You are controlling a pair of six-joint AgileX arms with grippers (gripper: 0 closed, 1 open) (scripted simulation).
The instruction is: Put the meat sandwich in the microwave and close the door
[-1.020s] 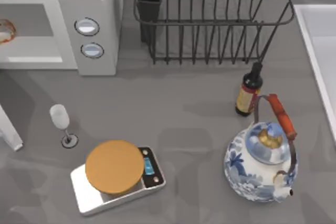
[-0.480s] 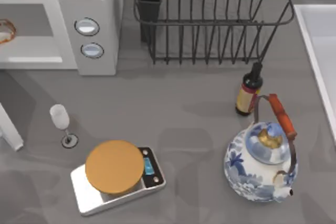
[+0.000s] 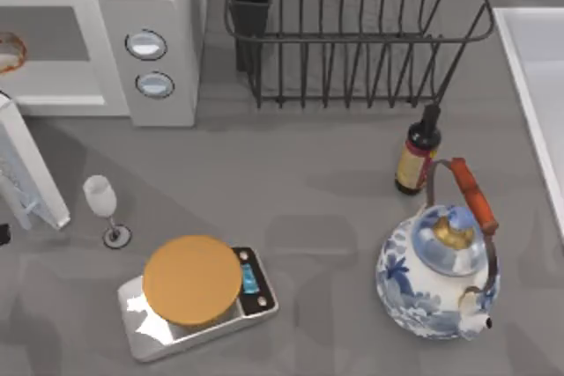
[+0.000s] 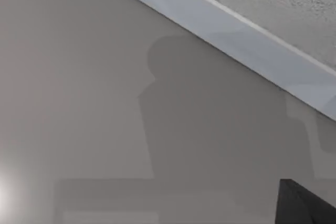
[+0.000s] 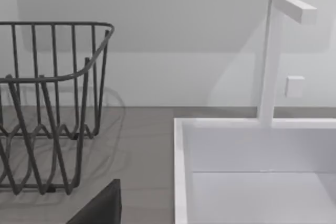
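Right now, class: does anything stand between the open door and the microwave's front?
Nothing visible does. The door stands ajar at the table's left; the sandwich already lies inside the microwave, and the glass stands outside the door.

A rendered kitchen counter

A grey countertop [image 3: 291, 200] is furnished with a white microwave [image 3: 150, 41], a black wire dish rack [image 3: 352, 41] and a white sink [image 5: 252, 171] with a plain faucet [image 5: 273, 56] at the right; a blue-and-white teapot [image 3: 441, 275], a dark sauce bottle [image 3: 416, 151], a wine glass [image 3: 104, 207] and a silver kitchen scale [image 3: 194, 292] are set out on it, and a sandwich [image 3: 9, 52] is seen inside the microwave
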